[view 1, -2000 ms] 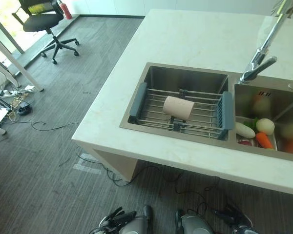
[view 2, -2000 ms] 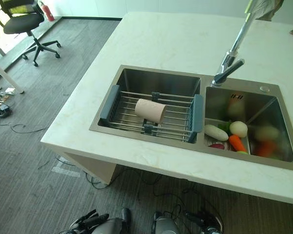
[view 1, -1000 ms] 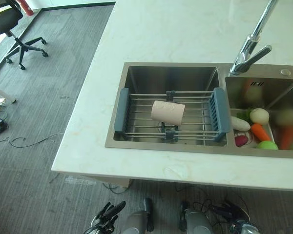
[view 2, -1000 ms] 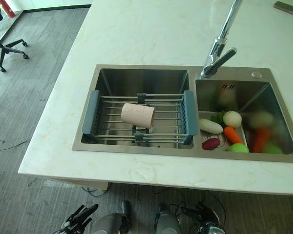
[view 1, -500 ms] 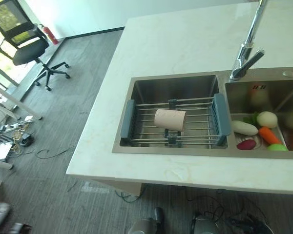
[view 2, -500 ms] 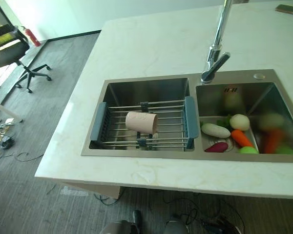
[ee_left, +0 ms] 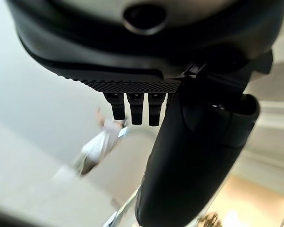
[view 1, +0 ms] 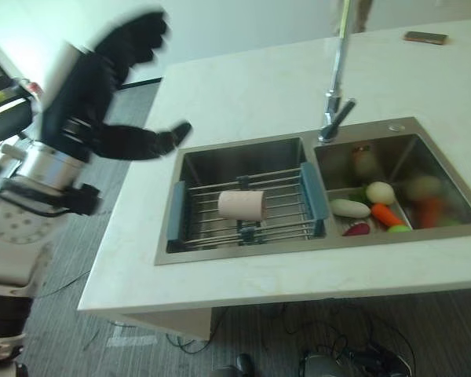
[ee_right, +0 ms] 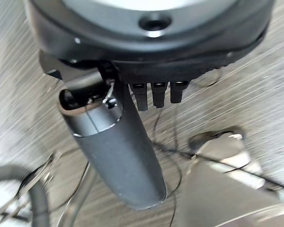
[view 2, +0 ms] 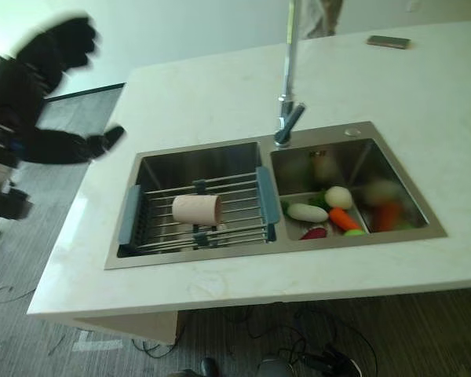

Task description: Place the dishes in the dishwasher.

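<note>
While the pale cup [view 1: 242, 205] lies on its side on the wire rack [view 1: 248, 210] that spans the left basin of the sink [view 1: 220, 153], no robot hand touches it. Judging by its look, it is a light, rigid cup with a smooth curved wall, so it may roll along the rack's bars or slip in a loose grip; a hold across the middle of its body, thumb on one side and fingers on the other, or at the open rim, seems safest, with gentle pressure in case it is ceramic. From the head, the left robot hand [view 1: 114, 94] is raised high off the tabletop [view 1: 251, 86], well apart from the cup, fingers spread and holding nothing; the left wrist view confirms this, its thumb [ee_left: 199, 156] and straight fingertips closing on nothing. The right wrist view shows the right robot hand [ee_right: 146, 71], hanging low over the grey carpet floor [ee_right: 255, 94] with fingers relaxed and empty. Vegetables [view 1: 377, 206] crowd the right basin beneath the tall faucet [view 1: 335, 86]; no dishwasher is recognisable from the head.
</note>
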